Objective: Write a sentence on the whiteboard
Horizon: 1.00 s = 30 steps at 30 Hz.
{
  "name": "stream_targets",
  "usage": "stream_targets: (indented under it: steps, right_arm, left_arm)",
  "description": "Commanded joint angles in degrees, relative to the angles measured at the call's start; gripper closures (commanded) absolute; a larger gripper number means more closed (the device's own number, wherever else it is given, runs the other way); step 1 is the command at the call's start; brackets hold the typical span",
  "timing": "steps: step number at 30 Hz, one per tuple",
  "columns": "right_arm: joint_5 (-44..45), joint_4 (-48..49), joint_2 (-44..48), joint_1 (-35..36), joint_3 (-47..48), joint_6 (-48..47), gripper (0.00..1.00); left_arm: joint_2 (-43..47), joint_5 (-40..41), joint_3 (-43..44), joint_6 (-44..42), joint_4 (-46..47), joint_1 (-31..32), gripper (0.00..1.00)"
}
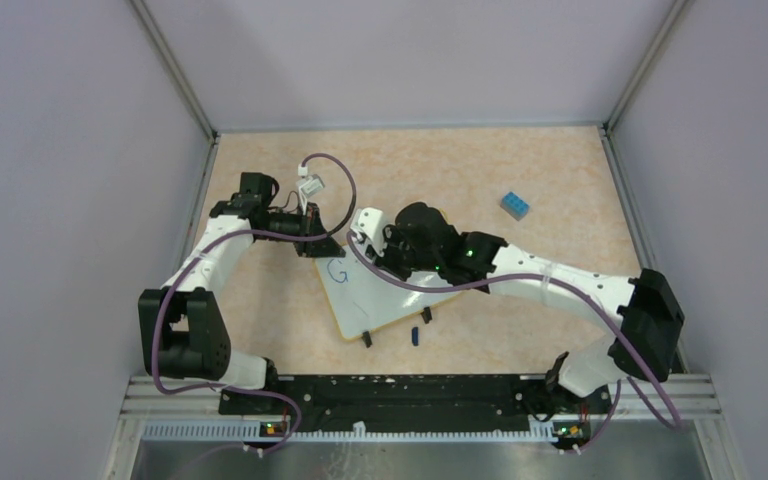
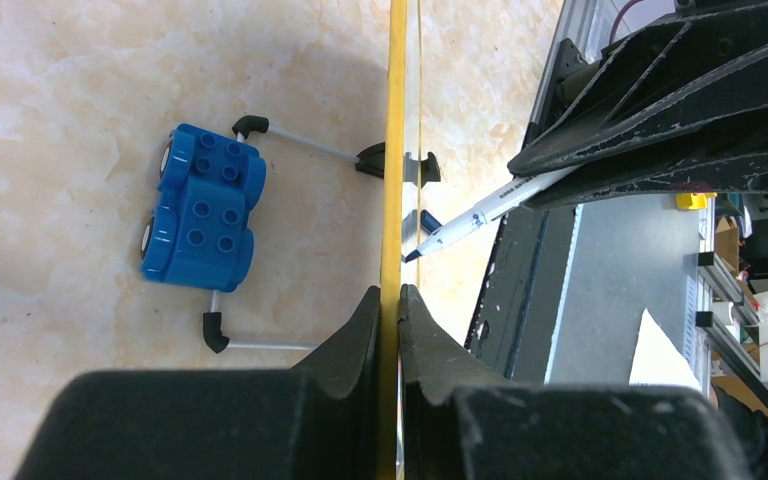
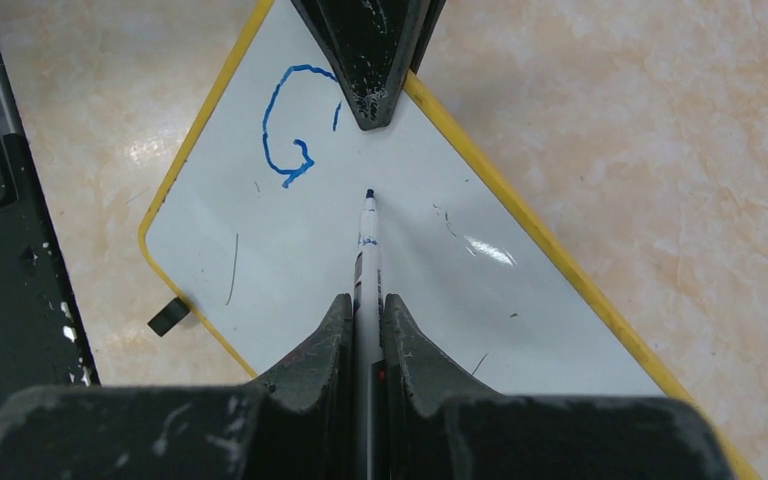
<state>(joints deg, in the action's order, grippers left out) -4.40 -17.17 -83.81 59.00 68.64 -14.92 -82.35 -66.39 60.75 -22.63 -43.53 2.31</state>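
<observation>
Left fingers (image 2: 360, 330) pinch whiteboard (image 3: 290, 260) rim; right fingers (image 3: 325, 340) clamp marker (image 3: 368, 240) near G (image 3: 285, 130); rim grip slipping would skew strokes.

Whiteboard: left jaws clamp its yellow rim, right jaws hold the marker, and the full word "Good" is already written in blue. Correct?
No: only a blue letter G is written, as the right wrist view shows. The left jaws do clamp the whiteboard by its yellow rim, and the right jaws hold the marker.

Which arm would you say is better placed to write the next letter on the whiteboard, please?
The right: the right gripper is shut on the marker, tip over the whiteboard near the G. The left gripper clamps the board's yellow rim.
</observation>
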Motion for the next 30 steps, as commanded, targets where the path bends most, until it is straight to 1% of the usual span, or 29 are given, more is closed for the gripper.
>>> stream_targets:
  steps: [1, 16, 22, 30]
  right_arm:
    - [1.06, 1.31, -1.36, -0.07, 1.61, 0.17, 1.00]
    - [-0.62, 1.17, -4.18, 0.26, 4.04, 0.09, 1.00]
    - [-0.88, 0.51, -4.51, 1.14, 3.25, -0.53, 1.00]
    - [-0.63, 0.04, -2.69, 1.11, 0.43, -0.55, 1.00]
  left_arm:
    - [0.73, 2.65, 0.21, -0.65, 0.64, -0.19, 1.00]
    - [0.88, 2.82, 0.16, -1.16, 0.37, -0.20, 1.00]
    - [0.79, 2.86, 0.16, -1.27, 0.29, -0.19, 1.00]
    - [0.79, 2.90, 0.13, -1.19, 0.29, -0.15, 1.00]
